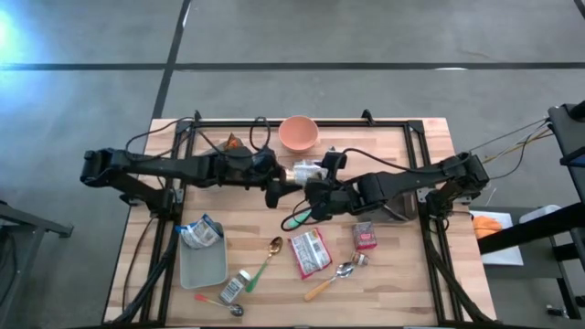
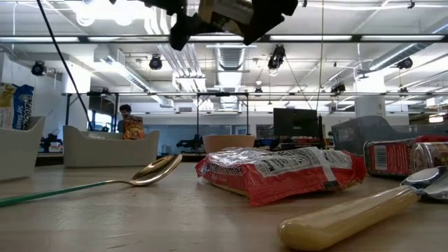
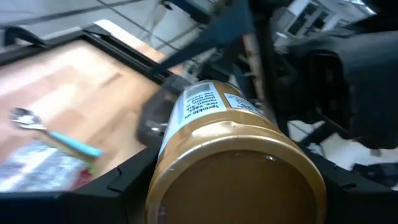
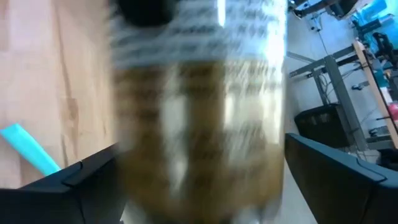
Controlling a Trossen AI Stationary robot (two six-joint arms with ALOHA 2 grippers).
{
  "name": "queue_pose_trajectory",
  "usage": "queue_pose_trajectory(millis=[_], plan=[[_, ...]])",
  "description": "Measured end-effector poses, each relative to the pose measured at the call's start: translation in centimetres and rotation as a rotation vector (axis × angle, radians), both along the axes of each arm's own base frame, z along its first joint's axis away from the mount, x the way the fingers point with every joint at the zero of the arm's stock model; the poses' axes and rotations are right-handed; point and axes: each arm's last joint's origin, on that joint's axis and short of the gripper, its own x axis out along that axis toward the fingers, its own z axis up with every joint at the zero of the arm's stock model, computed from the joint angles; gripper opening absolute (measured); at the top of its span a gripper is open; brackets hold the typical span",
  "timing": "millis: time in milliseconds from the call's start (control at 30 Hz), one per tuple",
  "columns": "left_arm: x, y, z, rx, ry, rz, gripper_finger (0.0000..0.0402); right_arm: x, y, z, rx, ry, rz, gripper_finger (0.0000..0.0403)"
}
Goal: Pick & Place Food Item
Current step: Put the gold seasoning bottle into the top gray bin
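Centre of high view, above table: jar (image 1: 307, 172) held in air between both arms, lying sideways. Jar look: gold metal base, white label with dark print, brownish contents (image 3: 239, 168). Left gripper (image 1: 274, 178) clamped on jar, fingers either side of it in left wrist view. Right gripper (image 1: 320, 194) at jar's other end, fingers (image 4: 329, 174) spread wide of its sides, not gripping. Lower centre of high view: red snack packet (image 1: 310, 251) on table.

Gold spoon (image 2: 155, 170) with green handle lies left on wood table (image 2: 140, 220). Red-and-white snack packet (image 2: 280, 171) centre, cream utensil handle (image 2: 350, 218) front right. Orange bowl (image 2: 228, 143) behind packet. White tray (image 2: 19, 143) far left. Jar (image 2: 225, 10) overhead between dark fingers.
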Motion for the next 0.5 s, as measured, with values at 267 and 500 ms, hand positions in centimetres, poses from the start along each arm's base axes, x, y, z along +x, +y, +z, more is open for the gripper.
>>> queue_pose_trajectory(millis=[267,500], plan=[[-3.1,1.2,2.1,0.096,0.176,0.121,0.0271,-0.1,0.0,-0.1,0.002,0.0,-0.01,0.0375],[-6.1,2.1,3.2,0.232,0.514,0.276,0.0271,-0.7,-0.1,-0.6,0.061,-0.017,-0.105,0.0375]])
